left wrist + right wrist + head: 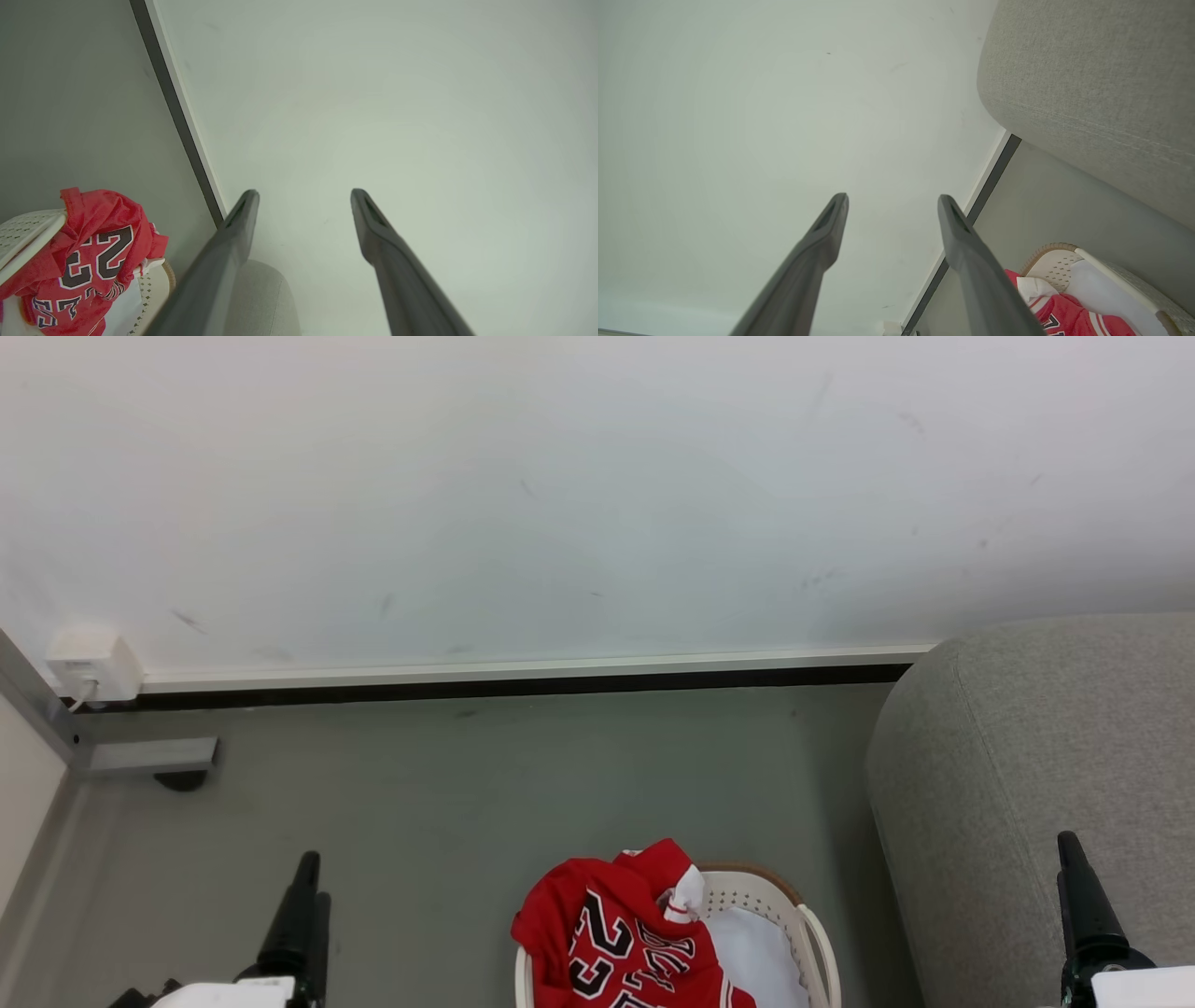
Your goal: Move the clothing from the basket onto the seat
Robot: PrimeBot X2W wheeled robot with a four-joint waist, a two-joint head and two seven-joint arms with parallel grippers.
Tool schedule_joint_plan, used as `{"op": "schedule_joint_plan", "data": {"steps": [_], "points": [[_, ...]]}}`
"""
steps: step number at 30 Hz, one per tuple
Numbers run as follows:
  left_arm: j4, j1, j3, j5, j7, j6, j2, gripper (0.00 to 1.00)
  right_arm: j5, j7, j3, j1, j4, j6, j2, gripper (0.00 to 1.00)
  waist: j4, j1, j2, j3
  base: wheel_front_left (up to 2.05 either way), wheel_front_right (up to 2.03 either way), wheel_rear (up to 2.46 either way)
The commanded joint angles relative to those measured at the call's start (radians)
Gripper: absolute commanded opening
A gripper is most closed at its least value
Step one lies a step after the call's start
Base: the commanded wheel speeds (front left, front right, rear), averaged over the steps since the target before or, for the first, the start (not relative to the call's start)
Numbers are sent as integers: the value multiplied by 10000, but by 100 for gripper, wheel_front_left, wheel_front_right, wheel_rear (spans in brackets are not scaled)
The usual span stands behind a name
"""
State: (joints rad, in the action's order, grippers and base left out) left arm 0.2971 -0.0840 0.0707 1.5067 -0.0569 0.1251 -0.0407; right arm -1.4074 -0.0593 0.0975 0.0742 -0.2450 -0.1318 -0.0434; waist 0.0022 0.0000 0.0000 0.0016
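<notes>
1. The left gripper (303, 198), at 8 o'clock in the head view, has its two dark fingers spread wide with nothing between them.
2. The right gripper (893, 201), at 4 o'clock in that view, is also spread wide and empty, and is seen against the grey sofa (1027, 756).
3. The red jersey (611, 933), with black-and-white numerals, is heaped in the cream basket (814, 933) at 6 o'clock and spills over its left rim.
4. Something white lies in the basket's right half; I cannot tell what it is.
5. The sofa's rounded arm stands at 3 o'clock of the basket, just beside it, on the grey floor (467, 803) by the white wall (560, 504).
</notes>
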Motion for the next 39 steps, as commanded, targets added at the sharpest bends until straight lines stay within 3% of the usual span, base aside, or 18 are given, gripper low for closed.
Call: {"op": "schedule_joint_plan", "data": {"steps": [1, 7, 15, 39], "points": [[-127, -269, -33, -431, 94, -22, -59, 100, 480, 119, -31, 47, 289, 2, -131, 100, 4, 0, 0, 1, 0, 0, 0], [-311, -201, -182, -2229, 365, -262, -65, 100, 1991, 386, -300, -64, 464, 3, -312, 100, 16, 0, 0, 7, 0, 0, 0], [-508, -88, -295, -3751, 696, -553, -73, 100, 3494, 723, -523, -137, 577, 4, -467, 100, 34, 0, 0, 4, 0, 0, 0], [-653, 43, -613, -7190, 1544, -801, -94, 100, 6796, 1566, -1096, -381, 840, 8, -755, 100, 216, 0, 0, -4, 0, 0, 0]]}}
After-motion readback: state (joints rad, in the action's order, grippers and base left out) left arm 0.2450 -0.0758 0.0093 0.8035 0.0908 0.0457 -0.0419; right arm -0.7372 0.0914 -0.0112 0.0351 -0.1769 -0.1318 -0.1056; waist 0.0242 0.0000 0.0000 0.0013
